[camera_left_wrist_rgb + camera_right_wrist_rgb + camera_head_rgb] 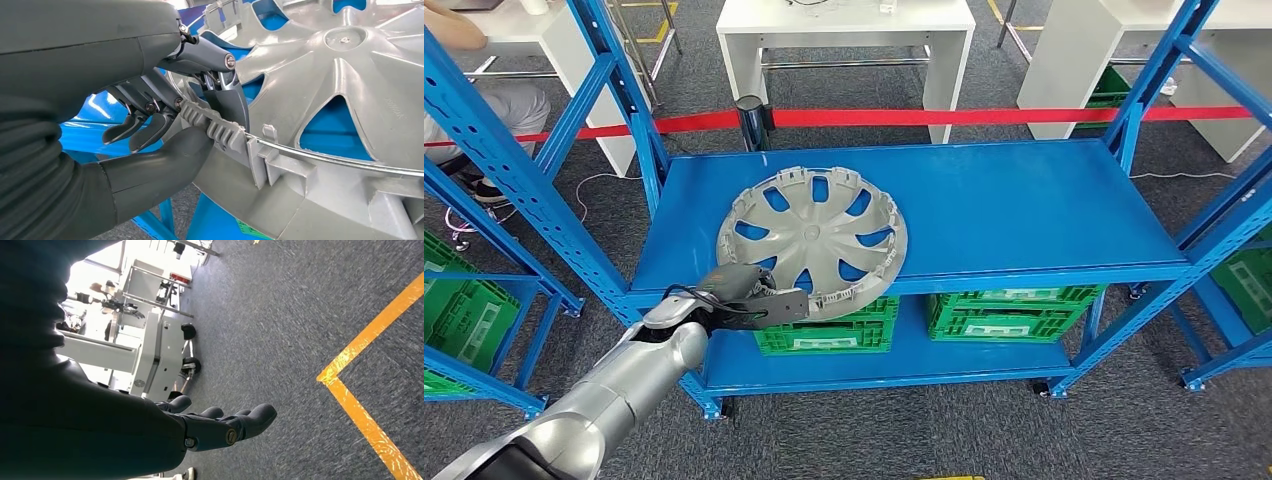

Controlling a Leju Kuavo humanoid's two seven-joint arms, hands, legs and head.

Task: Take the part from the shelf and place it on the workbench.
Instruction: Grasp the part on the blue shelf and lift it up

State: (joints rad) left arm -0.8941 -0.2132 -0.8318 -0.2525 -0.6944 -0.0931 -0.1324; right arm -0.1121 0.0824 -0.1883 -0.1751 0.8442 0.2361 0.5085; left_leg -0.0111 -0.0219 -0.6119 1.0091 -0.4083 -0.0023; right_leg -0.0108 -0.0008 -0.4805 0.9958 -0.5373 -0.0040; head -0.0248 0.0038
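Left wrist view: the left hand pinches the rim of the hubcap, thumb on the near side, fingers on the far side. Silver-grey, spoked, with clips along its edge, it lies on the blue shelf. Right hand hangs empty, fingers loosely extended.

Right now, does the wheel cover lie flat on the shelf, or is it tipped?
Tipped. The wheel cover overhangs the shelf front edge, where the left hand grips its rim.
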